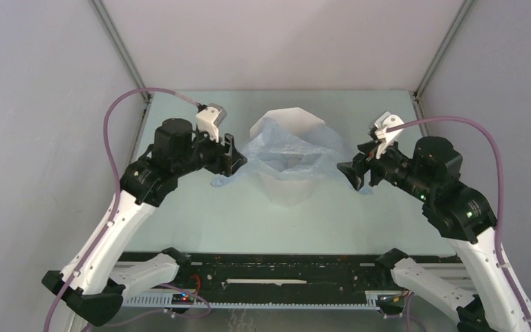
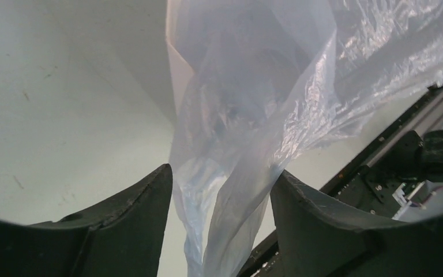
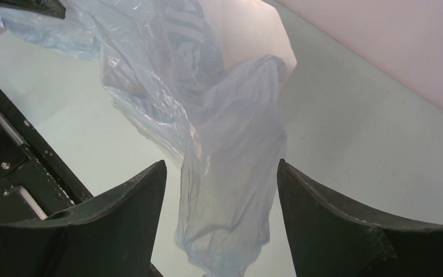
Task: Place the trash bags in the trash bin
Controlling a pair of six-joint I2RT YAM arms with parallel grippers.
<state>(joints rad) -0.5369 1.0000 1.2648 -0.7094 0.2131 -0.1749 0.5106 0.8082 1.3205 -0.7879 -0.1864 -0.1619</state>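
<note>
Pale green table (image 1: 200,221), plain grey walls (image 1: 269,41): blue trash bag (image 1: 287,146) draped over the white trash bin (image 1: 287,192).
Left gripper (image 1: 238,158) and right gripper (image 1: 350,174) flank it, fingers apart, a hanging fold between each pair.

pale blue translucent trash bag (image 1: 287,149), white bin (image 1: 287,187)

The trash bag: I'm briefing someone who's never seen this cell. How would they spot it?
On the table stands a white faceted trash bin. Draped over its mouth is the trash bag: the only crinkly, see-through pale blue thing there.
</note>
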